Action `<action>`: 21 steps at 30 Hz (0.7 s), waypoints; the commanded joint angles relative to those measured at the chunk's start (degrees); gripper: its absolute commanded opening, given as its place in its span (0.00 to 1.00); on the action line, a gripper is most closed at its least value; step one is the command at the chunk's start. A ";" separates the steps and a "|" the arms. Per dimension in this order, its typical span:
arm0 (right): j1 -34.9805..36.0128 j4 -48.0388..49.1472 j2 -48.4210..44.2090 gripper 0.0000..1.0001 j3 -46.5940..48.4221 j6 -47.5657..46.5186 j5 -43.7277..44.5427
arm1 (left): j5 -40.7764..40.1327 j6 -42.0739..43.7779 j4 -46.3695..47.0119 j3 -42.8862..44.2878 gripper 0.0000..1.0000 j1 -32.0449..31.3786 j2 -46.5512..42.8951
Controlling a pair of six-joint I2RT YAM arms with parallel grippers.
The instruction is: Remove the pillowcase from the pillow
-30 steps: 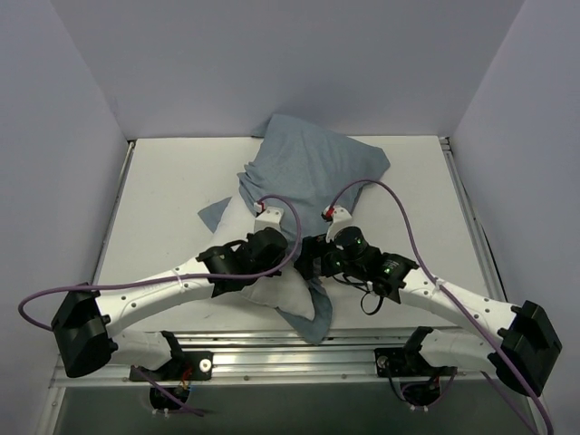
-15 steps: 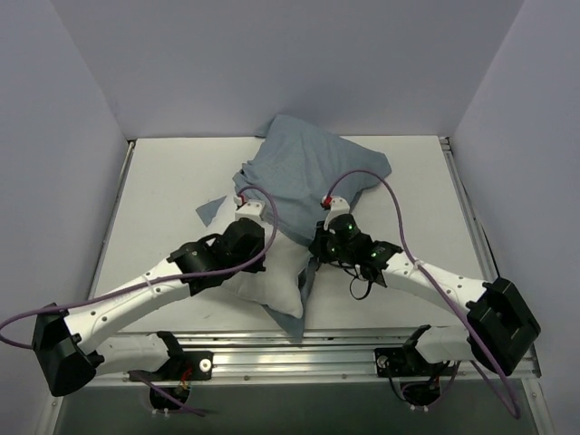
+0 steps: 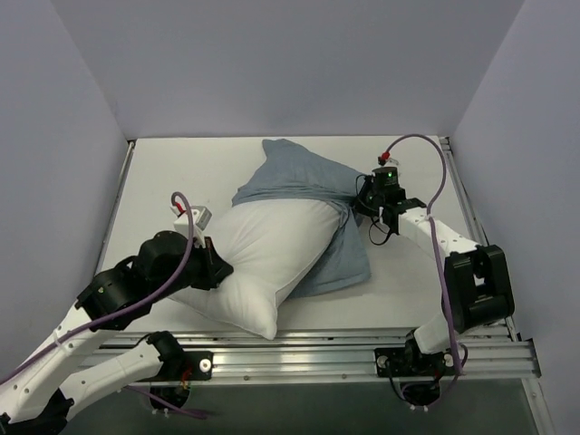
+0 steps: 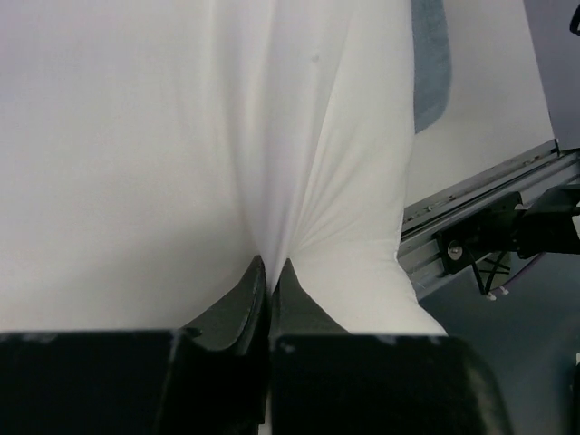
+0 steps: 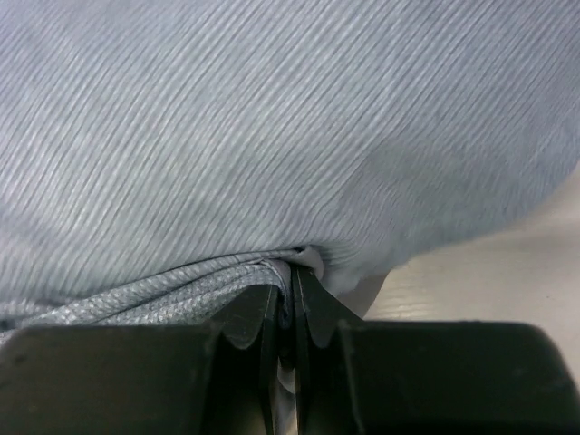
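The plump white pillow [image 3: 263, 249] lies across the table's middle, most of it bare. Its far end is still inside the grey-blue pillowcase [image 3: 304, 172], which also trails down along the pillow's right side [image 3: 340, 258]. My left gripper [image 3: 210, 265] is shut on a pinch of the pillow's white cloth [image 4: 272, 181] at its left end. My right gripper [image 3: 362, 201] is shut on a bunched edge of the pillowcase [image 5: 272, 136] at its right side. Each wrist view is filled by the cloth it holds.
The table's aluminium front rail [image 3: 353, 344] runs just below the pillow's near corner and shows in the left wrist view [image 4: 471, 195]. Purple cables loop over both arms. White walls close in the table [image 3: 163, 181] at the back and sides.
The arms have pulled apart: the left drew the pillow toward the near left, the right closed on the pillowcase and carried it to the far right. Much more white pillow shows now.
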 commanded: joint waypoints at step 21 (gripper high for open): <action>3.93 -8.79 -18.47 0.71 -0.99 -3.39 2.50 | -1.44 7.59 4.48 9.75 0.94 0.92 10.19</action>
